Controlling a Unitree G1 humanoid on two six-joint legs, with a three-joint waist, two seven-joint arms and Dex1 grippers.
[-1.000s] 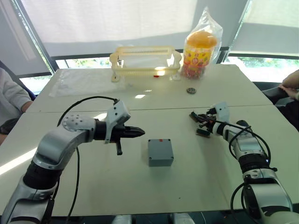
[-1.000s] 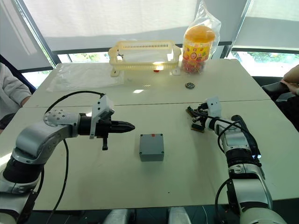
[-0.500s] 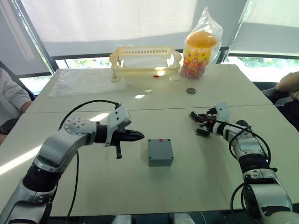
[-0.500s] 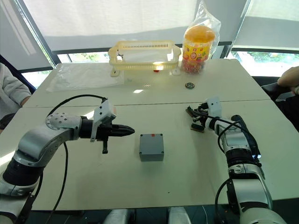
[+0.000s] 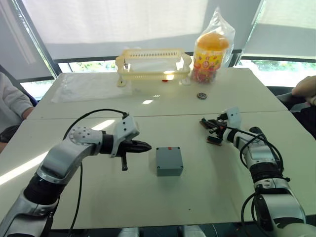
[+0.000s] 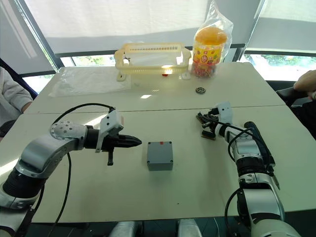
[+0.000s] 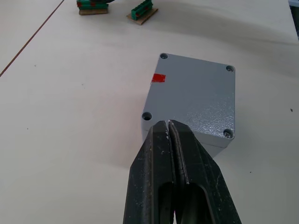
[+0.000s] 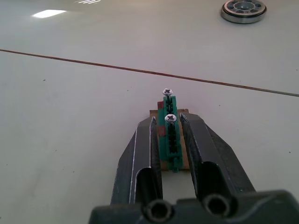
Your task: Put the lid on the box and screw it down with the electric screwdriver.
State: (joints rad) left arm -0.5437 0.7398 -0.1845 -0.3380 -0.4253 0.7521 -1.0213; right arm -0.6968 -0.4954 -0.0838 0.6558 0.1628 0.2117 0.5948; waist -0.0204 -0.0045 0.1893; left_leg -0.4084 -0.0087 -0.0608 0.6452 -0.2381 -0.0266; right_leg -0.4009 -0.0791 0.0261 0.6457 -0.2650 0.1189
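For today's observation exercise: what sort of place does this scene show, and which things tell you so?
Probably an office or meeting room used as a robot test bench: wide white tables by blinded windows, with small parts laid out, namely a grey box, green connector blocks and a yellow basket.

At the far edge of your table point(image 5: 98, 197) sit a yellow basket point(image 5: 153, 63) and a bagged candy jar point(image 5: 211, 49) — nearer, a metal ring point(image 5: 202, 96) and green connector blocks point(image 5: 213, 132).
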